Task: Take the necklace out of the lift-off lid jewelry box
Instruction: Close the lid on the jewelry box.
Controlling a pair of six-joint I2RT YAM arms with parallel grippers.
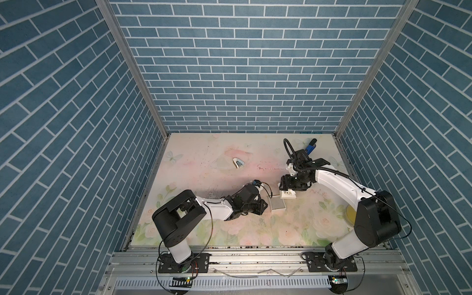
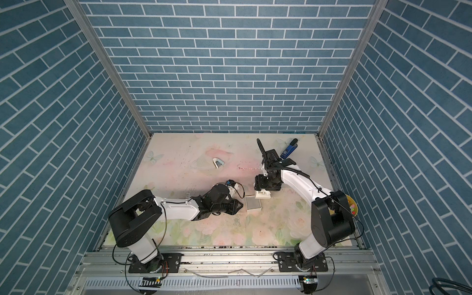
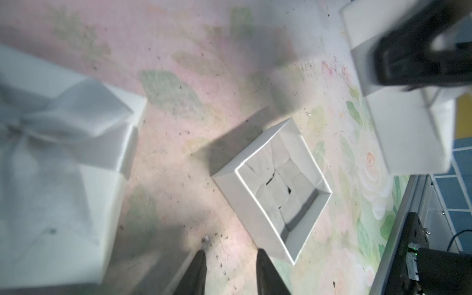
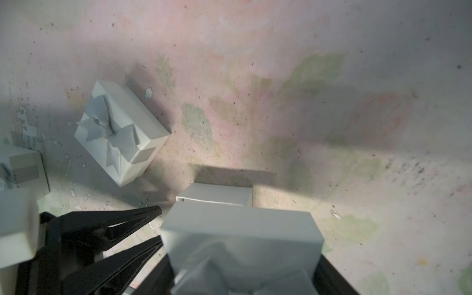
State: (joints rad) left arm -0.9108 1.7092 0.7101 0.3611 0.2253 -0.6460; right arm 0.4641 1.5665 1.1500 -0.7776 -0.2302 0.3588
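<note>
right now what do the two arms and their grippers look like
They match: the left arm and right arm have glossy white shells between chunky black joints, bolted to black base plates. A ribbed black cable loops off the right arm. The left gripper and right gripper are black; the left's fingers taper to points.

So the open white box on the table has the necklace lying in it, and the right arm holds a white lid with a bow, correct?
Not quite: the left wrist view shows the open white box holding only grey padding, with no necklace in it. The right arm's jaws do hold the white lid with a bow.
</note>
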